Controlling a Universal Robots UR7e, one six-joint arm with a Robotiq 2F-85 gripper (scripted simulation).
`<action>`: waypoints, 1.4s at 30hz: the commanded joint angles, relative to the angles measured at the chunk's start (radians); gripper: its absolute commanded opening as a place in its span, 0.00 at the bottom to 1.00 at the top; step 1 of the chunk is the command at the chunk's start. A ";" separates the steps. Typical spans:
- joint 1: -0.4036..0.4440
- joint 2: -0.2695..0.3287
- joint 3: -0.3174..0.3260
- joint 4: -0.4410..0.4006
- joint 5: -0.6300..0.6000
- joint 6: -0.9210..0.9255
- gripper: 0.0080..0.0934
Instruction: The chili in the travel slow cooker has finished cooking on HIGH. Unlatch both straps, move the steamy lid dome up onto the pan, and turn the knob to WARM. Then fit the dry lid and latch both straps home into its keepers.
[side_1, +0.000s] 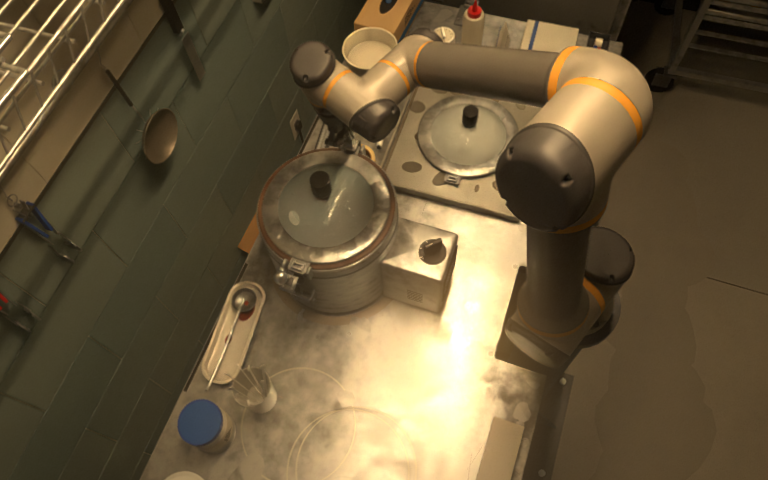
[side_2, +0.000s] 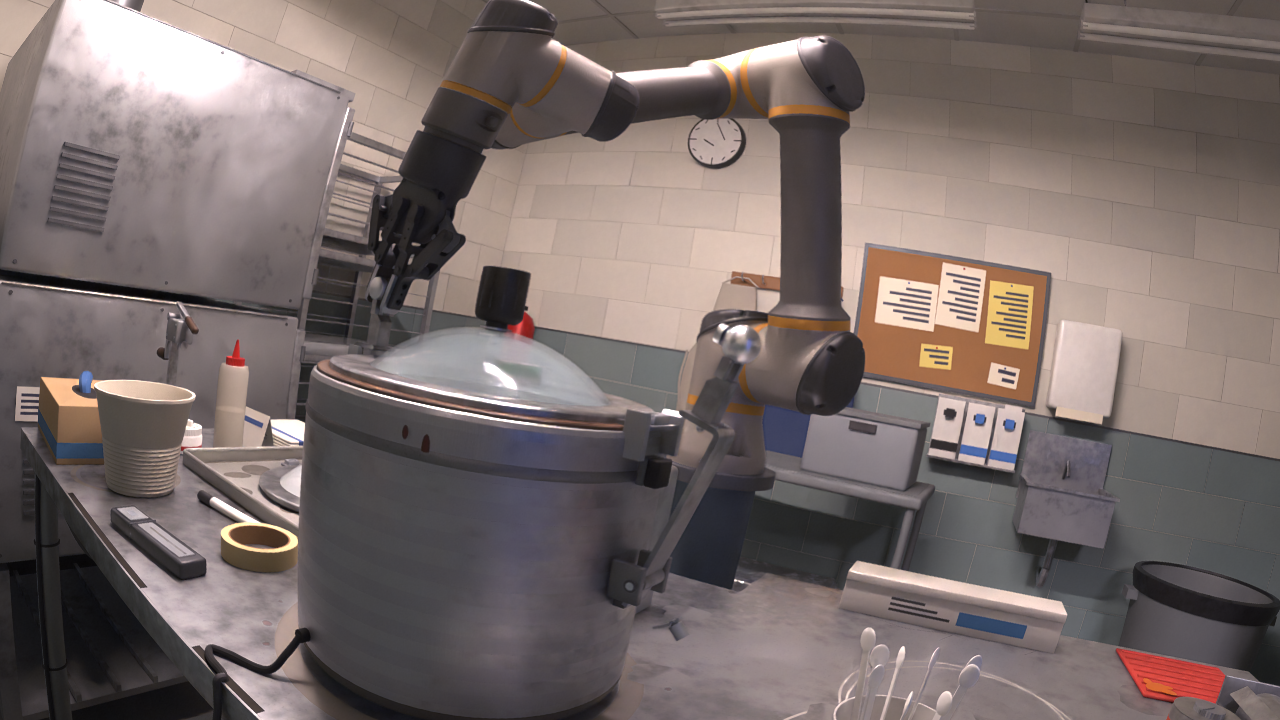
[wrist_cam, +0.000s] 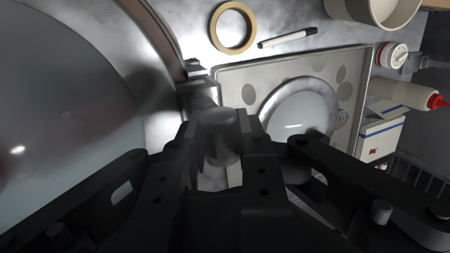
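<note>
The slow cooker (side_1: 328, 255) stands mid-counter with its steamy glass lid (side_1: 324, 198) seated, black knob (side_2: 502, 294) on top. The far strap's round handle (wrist_cam: 218, 126) is held between the fingers of my gripper (side_2: 388, 288), at the cooker's far rim, above the lid's edge. The near strap (side_2: 694, 448) stands swung out from the pot, its ball end up beside the rim. The control box with its dial (side_1: 431, 250) sits against the cooker's side. The dry lid (side_1: 467, 135) lies on the pan (side_1: 453, 153) beyond the cooker.
Behind the cooker are a tape roll (side_2: 259, 546), a marker (wrist_cam: 287, 37), a ribbed cup (side_2: 143, 434), a squeeze bottle (side_2: 232, 390) and a timer (wrist_cam: 391, 55). A spoon tray (side_1: 233, 331), a glass and a blue-lidded jar (side_1: 203, 424) line the counter's near end.
</note>
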 joint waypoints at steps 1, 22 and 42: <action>0.000 0.000 0.000 0.000 0.000 0.000 0.00; 0.001 0.000 0.000 -0.001 -0.003 0.001 0.23; 0.001 0.000 0.000 -0.001 -0.003 0.001 0.47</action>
